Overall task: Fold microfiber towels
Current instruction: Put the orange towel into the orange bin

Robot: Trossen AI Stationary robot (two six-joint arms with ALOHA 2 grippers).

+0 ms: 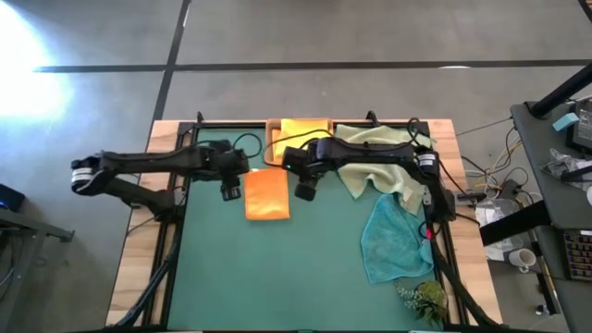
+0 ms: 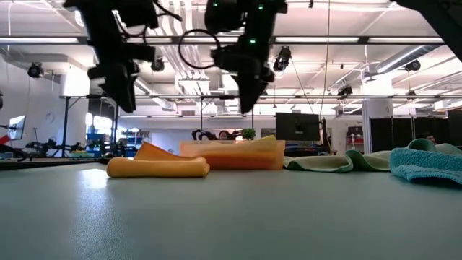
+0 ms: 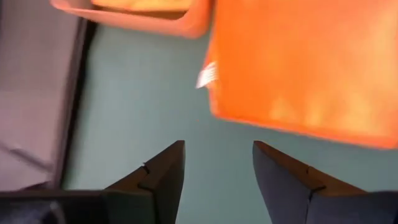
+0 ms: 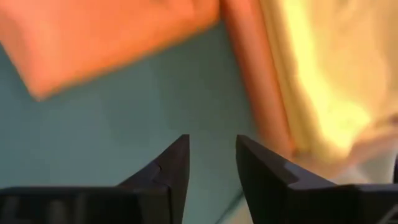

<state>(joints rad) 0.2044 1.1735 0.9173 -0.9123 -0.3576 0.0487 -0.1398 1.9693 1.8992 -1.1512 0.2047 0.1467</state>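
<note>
At the mat's far edge, orange plastic bin holding a yellow towel (image 1: 305, 129) — both hands released, left hand (image 1: 230, 192), right hand (image 1: 304, 192).

Folded orange microfiber towel (image 2: 157, 168): lies flat on the tabletop (image 2: 231, 217)
Left gripper (image 2: 124, 90): hangs above it
Right gripper (image 2: 245, 94): raised alongside

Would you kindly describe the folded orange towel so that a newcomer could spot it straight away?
Start from the dark green table mat that covers most of the table and look toward its far edge, where a small orange plastic bin holds a yellow towel. The folded orange towel lies flat on the mat just in front of that bin. Unlike the crumpled pale green towel and teal towel, it is a neat rectangle.
</note>
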